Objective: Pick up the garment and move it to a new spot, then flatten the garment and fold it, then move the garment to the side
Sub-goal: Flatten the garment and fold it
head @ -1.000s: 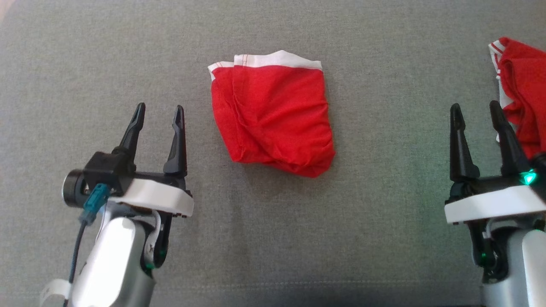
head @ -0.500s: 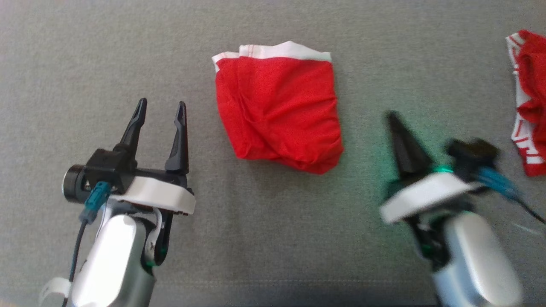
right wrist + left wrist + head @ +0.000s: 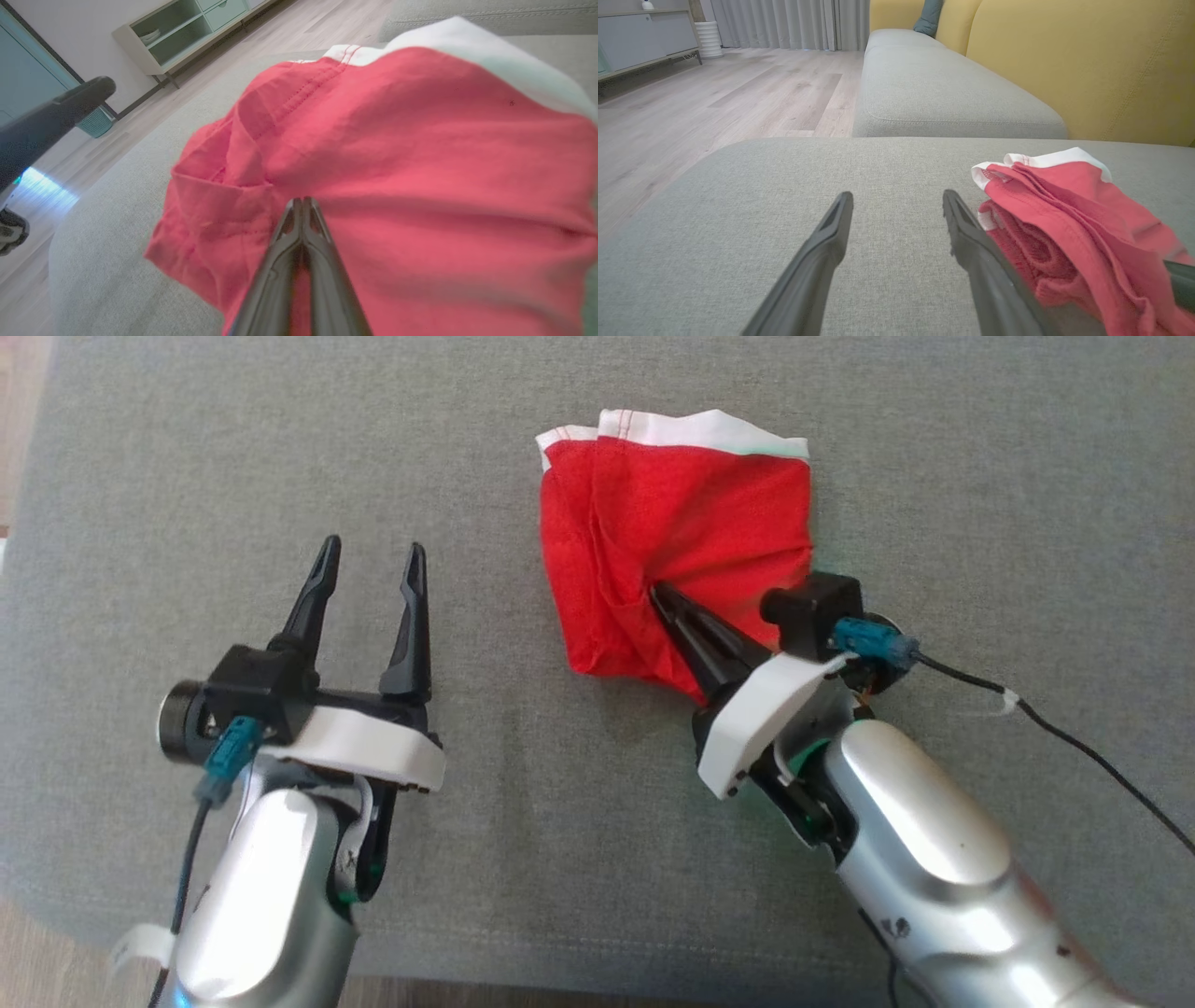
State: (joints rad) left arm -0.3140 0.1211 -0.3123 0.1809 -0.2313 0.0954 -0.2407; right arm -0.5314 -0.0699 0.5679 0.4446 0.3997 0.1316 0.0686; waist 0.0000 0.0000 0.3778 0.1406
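The garment [image 3: 691,513] is a red folded piece with a white waistband along its far edge, lying on the grey cushion [image 3: 560,859]. My right gripper [image 3: 658,590] reaches in from the lower right, its two fingers pressed together, shut on the garment near its middle. The cloth puckers in folds toward the tips. In the right wrist view the gripper [image 3: 302,201] pinches the red garment [image 3: 420,140], with red cloth showing between the fingers. My left gripper [image 3: 369,555] stands open over bare cushion, left of the garment. In the left wrist view the gripper [image 3: 896,200] holds nothing, with the garment [image 3: 1064,200] just to its right.
The cushion's left and front edges [image 3: 37,523] border wood floor. A black cable [image 3: 1074,747] trails right from my right wrist. A yellow backrest [image 3: 1087,70] rises behind the cushions, and a second grey cushion [image 3: 943,93] lies beyond. A low cabinet [image 3: 187,32] stands across the floor.
My right arm has swung left onto the garment and its fingers have shut on the cloth. The head camera has shifted, so the view moved. The left gripper stays open.
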